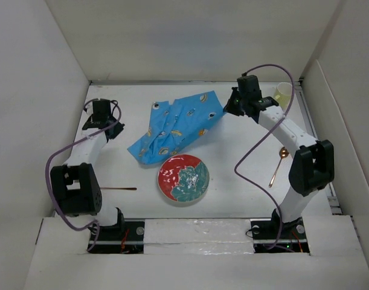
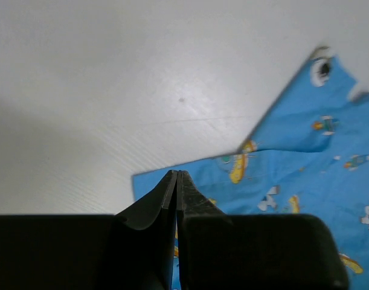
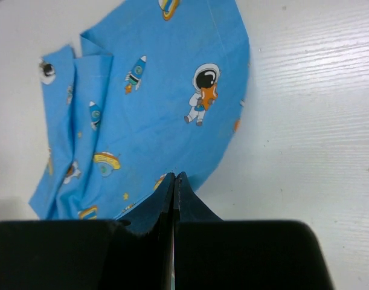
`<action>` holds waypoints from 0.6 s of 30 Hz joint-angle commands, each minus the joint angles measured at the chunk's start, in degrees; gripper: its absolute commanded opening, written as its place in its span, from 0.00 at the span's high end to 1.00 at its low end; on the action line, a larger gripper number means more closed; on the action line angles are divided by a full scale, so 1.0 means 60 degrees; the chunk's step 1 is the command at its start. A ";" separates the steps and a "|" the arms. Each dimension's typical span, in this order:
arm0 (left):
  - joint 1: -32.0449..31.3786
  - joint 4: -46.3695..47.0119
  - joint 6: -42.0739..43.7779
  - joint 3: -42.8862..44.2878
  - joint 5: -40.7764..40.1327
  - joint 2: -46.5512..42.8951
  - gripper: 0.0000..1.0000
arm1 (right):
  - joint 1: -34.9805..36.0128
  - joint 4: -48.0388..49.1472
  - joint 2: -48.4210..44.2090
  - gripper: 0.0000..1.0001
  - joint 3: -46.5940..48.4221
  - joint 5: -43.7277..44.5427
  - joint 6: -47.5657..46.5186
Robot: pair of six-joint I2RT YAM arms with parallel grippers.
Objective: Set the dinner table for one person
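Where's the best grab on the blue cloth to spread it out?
Pinch the cloth at its outer edges, coming in low from outside. Its right edge is already held off the table in the shut right gripper, so keep that hold. The left part is folded over, so the left gripper should probably take the flat left corner from the left, not the folds.

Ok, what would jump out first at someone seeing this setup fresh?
The crumpled blue cartoon-print cloth, lying mid-table toward the far side, grabs the eye first. Nearer the arm bases sits a red and teal plate, bright against the white table.
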 commanded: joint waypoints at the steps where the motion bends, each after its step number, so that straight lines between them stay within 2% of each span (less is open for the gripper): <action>1: -0.0047 -0.0447 0.0320 0.0425 -0.0239 -0.0983 1.00 | -0.0080 0.0747 -0.1216 1.00 -0.0967 0.0151 0.0166; 6: -0.0265 -0.0564 0.0598 -0.0395 0.0346 -0.1307 1.00 | -0.0080 0.1934 -0.2800 1.00 -0.3678 0.0165 0.0677; 8: -0.0354 -0.0623 0.0745 -0.0907 0.0521 -0.1147 0.91 | -0.0080 0.2168 -0.3414 1.00 -0.4847 0.0472 0.0825; 10: -0.0441 -0.0463 0.0847 -0.1491 0.1165 -0.1058 0.76 | -0.0167 0.2184 -0.3724 1.00 -0.5423 0.0721 0.1074; 12: -0.0442 -0.0390 0.0935 -0.1772 0.1181 -0.0999 0.68 | -0.0371 0.2125 -0.4003 1.00 -0.6096 0.0751 0.1250; 13: -0.0442 -0.0360 0.1008 -0.1976 0.1196 -0.0984 0.58 | -0.0373 0.2111 -0.4062 1.00 -0.6259 0.0809 0.1265; 16: -0.0442 -0.0272 0.1257 -0.2066 0.1167 -0.0809 0.42 | -0.0636 0.2140 -0.4063 1.00 -0.6569 0.0664 0.1148; 18: -0.0442 -0.0301 0.1389 -0.1993 0.1210 -0.0458 0.41 | -0.0753 0.2184 -0.4004 1.00 -0.6613 0.0620 0.1061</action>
